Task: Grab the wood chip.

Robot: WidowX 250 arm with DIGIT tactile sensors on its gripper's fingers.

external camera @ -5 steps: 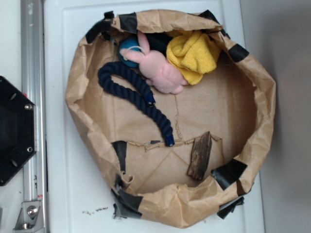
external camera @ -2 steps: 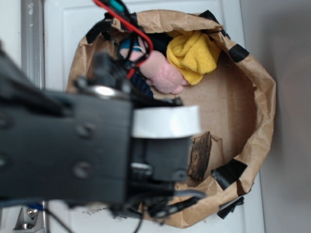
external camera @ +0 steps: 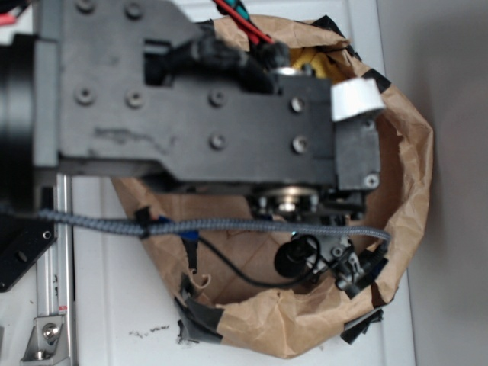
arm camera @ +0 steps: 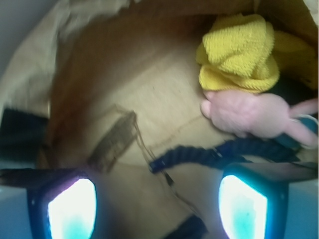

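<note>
Status: approach phase only. I have not yet secured the wood chip (arm camera: 113, 142); descent, alignment and closure remain. The chip lies flat on the floor of the brown paper bag (external camera: 412, 183), left of centre in the wrist view, just beside the end of the navy rope (arm camera: 209, 153) and apart from the yellow cloth (arm camera: 239, 52). The gripper (arm camera: 159, 204) hangs above the bag, fingers spread wide and empty. In the exterior view the arm covers most of the bag and hides the chip.

no readable text, labels, brands, numbers or signs in either view
</note>
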